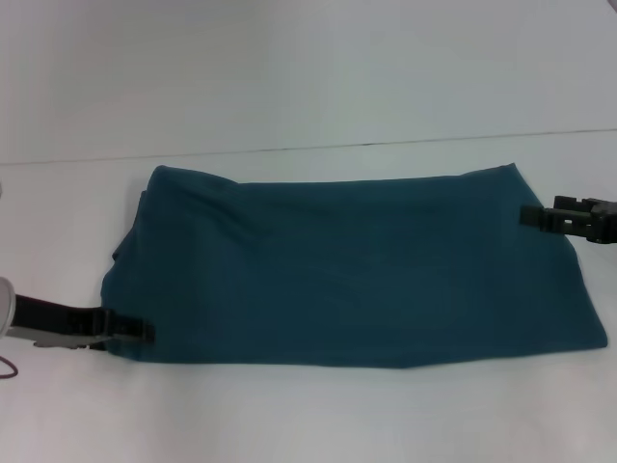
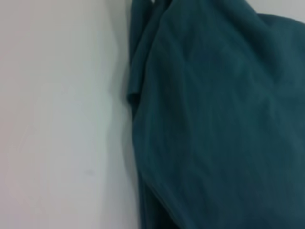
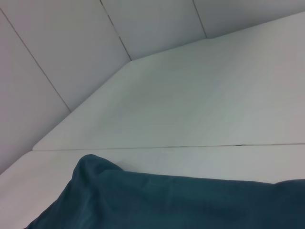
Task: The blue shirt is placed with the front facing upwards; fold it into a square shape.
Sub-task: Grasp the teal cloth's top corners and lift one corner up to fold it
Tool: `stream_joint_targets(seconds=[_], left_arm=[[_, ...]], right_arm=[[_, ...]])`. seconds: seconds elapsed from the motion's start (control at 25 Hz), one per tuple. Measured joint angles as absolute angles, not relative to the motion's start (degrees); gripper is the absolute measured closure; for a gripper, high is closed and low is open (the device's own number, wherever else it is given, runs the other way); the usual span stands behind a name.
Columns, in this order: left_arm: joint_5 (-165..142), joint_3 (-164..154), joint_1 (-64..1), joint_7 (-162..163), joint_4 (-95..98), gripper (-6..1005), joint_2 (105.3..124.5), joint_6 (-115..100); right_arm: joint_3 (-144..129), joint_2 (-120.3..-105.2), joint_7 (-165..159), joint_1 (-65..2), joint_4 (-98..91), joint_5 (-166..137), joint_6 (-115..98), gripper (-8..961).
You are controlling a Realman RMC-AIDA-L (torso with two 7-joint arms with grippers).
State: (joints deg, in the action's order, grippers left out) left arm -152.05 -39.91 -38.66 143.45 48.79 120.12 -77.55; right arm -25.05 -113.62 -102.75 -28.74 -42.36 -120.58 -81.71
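The blue shirt (image 1: pixel 357 270) lies on the white table (image 1: pixel 289 415) as a wide, flat band with plain teal cloth on top; no lettering shows. My left gripper (image 1: pixel 145 331) sits low at the shirt's near left corner, touching its edge. My right gripper (image 1: pixel 528 215) reaches in from the right at the shirt's far right corner, its tip over the cloth's edge. Neither wrist view shows fingers. The left wrist view has rumpled layered shirt (image 2: pixel 219 119) beside bare table. The right wrist view looks along the shirt (image 3: pixel 167 200) toward the far wall.
A seam in the tabletop runs just behind the shirt, with a pale panelled wall (image 3: pixel 95 38) beyond it. Bare table (image 2: pixel 57 119) lies to the left of the shirt and along the front. A thin dark cable (image 1: pixel 8 369) shows at the lower left.
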Motion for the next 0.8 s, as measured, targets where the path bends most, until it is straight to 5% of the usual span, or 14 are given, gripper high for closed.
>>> stream_joint_targets(seconds=[0.8], left_arm=[[-152.3, -39.9, -39.8, 143.6, 49.9, 233, 120.32, -75.3]], right_arm=[[-25.0, -113.55, -102.7, -28.6, -42.4, -120.6, -81.4, 22]])
